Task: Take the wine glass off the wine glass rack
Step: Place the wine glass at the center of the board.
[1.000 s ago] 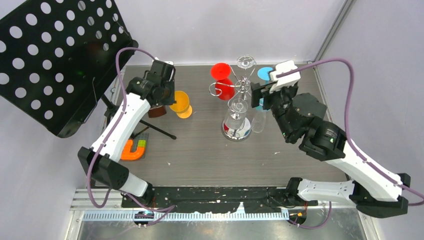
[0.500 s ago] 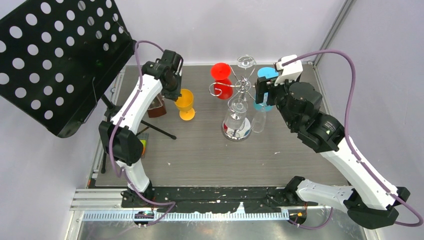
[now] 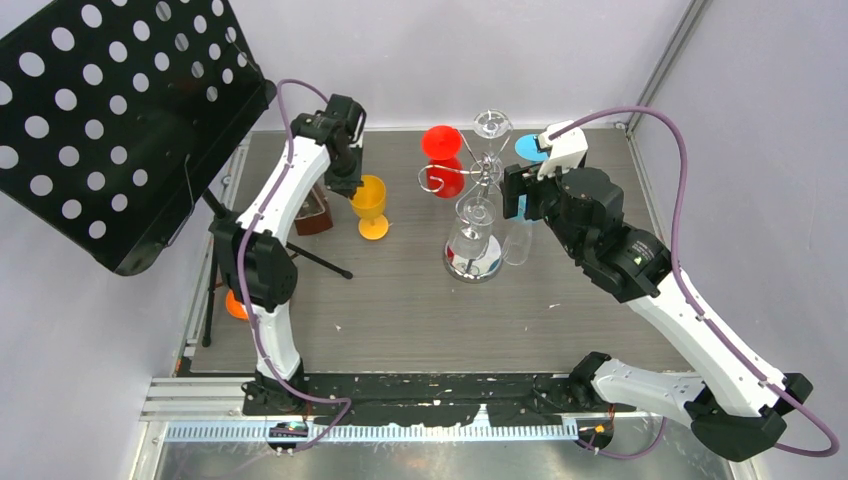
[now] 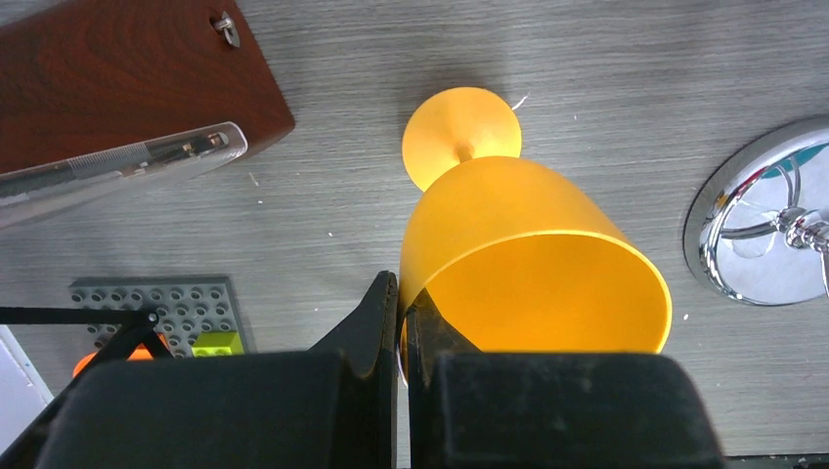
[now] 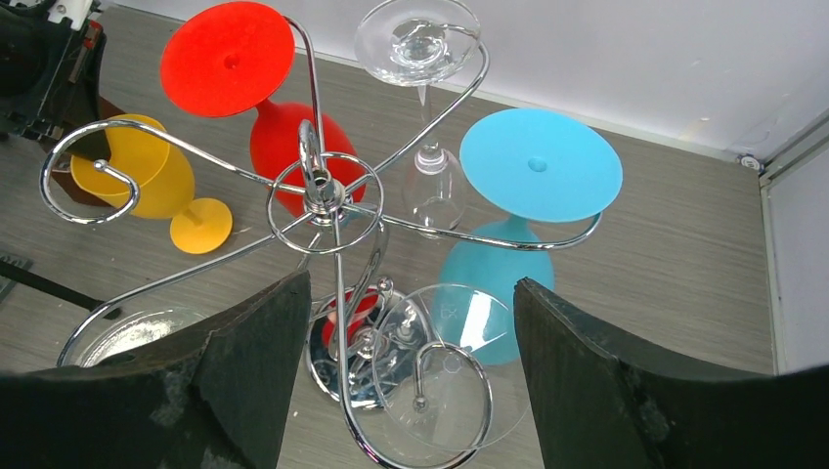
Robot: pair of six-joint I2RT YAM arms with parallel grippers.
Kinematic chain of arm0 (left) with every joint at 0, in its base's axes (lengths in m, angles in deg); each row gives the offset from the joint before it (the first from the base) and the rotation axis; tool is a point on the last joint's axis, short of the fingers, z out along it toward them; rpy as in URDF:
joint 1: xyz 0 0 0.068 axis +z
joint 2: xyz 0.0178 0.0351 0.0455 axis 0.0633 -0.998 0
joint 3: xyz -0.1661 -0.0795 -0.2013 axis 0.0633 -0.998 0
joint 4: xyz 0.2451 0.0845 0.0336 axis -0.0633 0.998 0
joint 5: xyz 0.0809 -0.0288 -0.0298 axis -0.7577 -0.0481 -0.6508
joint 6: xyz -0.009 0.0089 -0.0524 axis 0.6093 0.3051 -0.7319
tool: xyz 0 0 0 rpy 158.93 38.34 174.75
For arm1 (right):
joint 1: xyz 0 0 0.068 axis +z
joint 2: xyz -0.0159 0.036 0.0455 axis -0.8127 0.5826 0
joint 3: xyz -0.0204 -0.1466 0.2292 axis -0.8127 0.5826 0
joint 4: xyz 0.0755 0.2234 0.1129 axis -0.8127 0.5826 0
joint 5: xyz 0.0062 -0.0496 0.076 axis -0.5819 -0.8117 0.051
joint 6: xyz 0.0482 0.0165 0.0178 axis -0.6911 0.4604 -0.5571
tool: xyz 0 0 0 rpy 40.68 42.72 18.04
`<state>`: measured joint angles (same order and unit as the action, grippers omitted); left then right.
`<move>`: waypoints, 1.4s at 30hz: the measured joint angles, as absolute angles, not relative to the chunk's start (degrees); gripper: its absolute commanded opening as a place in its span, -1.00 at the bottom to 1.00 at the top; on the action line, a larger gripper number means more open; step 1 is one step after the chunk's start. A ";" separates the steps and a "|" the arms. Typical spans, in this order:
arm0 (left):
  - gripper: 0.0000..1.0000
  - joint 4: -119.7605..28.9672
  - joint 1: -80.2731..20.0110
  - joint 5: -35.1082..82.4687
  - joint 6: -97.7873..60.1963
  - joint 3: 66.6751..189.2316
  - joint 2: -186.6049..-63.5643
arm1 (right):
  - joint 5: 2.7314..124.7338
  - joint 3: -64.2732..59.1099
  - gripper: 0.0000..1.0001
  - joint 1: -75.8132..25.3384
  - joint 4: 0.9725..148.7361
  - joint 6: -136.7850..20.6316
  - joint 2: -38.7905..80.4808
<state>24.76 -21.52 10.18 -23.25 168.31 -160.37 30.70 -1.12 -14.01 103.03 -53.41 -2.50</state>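
Note:
The chrome wine glass rack (image 3: 478, 176) stands mid-table on its mirrored base (image 5: 337, 376). Red (image 5: 230, 59), blue (image 5: 540, 166) and clear (image 5: 415, 39) wine glasses hang upside down from its scroll arms. An orange wine glass (image 3: 370, 203) stands off the rack on the table, to its left. My left gripper (image 4: 402, 293) is shut on the rim of this orange glass (image 4: 533, 244), one finger inside the bowl and one outside. My right gripper (image 5: 415, 381) hovers open above the rack's right side, its fingers either side of a clear glass foot (image 5: 459, 362) without touching it.
A black perforated panel (image 3: 100, 120) leans over the far left. A brown wooden box (image 4: 117, 88) lies just left of the orange glass, with a grey brick plate (image 4: 166, 308) nearer me. The back wall runs close behind the rack.
My left arm has stretched out further, its elbow swinging away from me, and the orange glass has come more upright. The right gripper has shifted slightly and stays open over the rack.

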 measured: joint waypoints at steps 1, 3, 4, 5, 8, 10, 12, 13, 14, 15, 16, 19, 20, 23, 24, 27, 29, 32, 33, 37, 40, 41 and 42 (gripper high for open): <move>-1.00 24.76 -21.48 10.18 -23.25 168.56 -160.70 | 30.88 -1.03 0.65 -14.07 103.01 -53.48 -2.50; -1.00 24.82 -21.22 10.27 -23.27 169.12 -161.40 | 31.29 -0.97 0.66 -14.11 103.01 -53.63 -2.50; -1.00 24.78 -21.11 10.32 -23.27 169.23 -161.68 | 31.43 -0.97 0.66 -14.11 102.99 -53.66 -2.50; -1.00 24.82 -20.95 10.32 -23.27 169.23 -161.92 | 31.56 -0.97 0.66 -14.14 102.99 -53.70 -2.52; -0.95 24.85 -20.71 10.34 -23.27 169.23 -162.67 | 31.84 -0.73 0.67 -14.33 102.95 -53.83 -2.83; -0.90 24.85 -20.63 10.32 -23.27 169.23 -163.15 | 31.84 -0.38 0.67 -14.38 102.97 -53.83 -3.27; -0.80 24.87 -20.58 10.32 -23.27 169.23 -163.56 | 31.84 -0.18 0.68 -14.46 102.99 -53.85 -3.64; -0.74 24.85 -20.54 10.34 -23.27 169.23 -163.74 | 31.84 -0.11 0.68 -14.49 102.95 -53.87 -3.77; -0.66 24.85 -20.52 10.32 -23.29 169.23 -163.87 | 31.84 -0.09 0.68 -14.49 102.97 -53.90 -3.94; -0.57 24.85 -20.47 10.29 -23.27 169.23 -163.96 | 31.84 -0.05 0.68 -14.49 102.97 -53.94 -4.10; -0.46 24.87 -20.43 10.32 -23.27 169.23 -163.98 | 31.84 -0.03 0.68 -14.49 102.97 -53.96 -4.23; -0.17 24.85 -20.34 10.29 -23.31 169.23 -163.98 | 31.82 0.00 0.68 -14.49 103.01 -53.96 -4.51; -0.10 24.85 -20.32 10.29 -23.34 169.23 -163.98 | 31.82 0.00 0.68 -14.49 103.01 -53.96 -4.51; 0.07 24.85 -20.17 10.29 -23.42 169.23 -163.98 | 31.82 0.00 0.69 -14.49 103.06 -53.96 -4.51; 0.11 24.85 -20.10 10.29 -23.49 169.23 -163.98 | 31.82 0.00 0.69 -14.49 103.06 -53.96 -4.53; 0.16 24.87 -19.97 10.25 -23.55 169.23 -163.89 | 31.84 0.00 0.69 -14.49 103.12 -53.98 -4.88; 0.17 24.93 -19.95 10.07 -23.64 169.23 -163.61 | 31.86 0.00 0.70 -14.49 103.23 -54.01 -5.34; 0.20 25.13 -19.95 10.10 -23.84 169.23 -162.41 | 31.91 0.00 0.70 -14.49 103.32 -54.07 -6.15; 0.22 25.20 -19.95 10.27 -23.97 169.17 -161.49 | 31.93 -0.03 0.71 -14.49 103.43 -54.07 -6.35; 0.28 25.11 -19.97 11.65 -24.95 168.23 -156.07 | 31.99 -0.38 0.71 -14.49 104.74 -54.46 -6.87; 0.30 24.85 -20.12 13.18 -25.43 166.94 -150.87 | 32.06 -0.55 0.71 -14.49 106.20 -54.73 -7.13; 0.30 24.78 -20.23 14.05 -25.78 166.78 -149.14 | 32.06 -0.55 0.71 -14.49 106.62 -54.88 -7.29; 0.31 24.65 -20.43 14.53 -26.05 166.70 -147.89 | 32.06 -0.55 0.71 -14.49 106.84 -54.94 -7.42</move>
<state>24.65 -20.43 14.53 -26.05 166.70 -147.89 32.06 -0.55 -14.49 106.84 -54.94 -7.42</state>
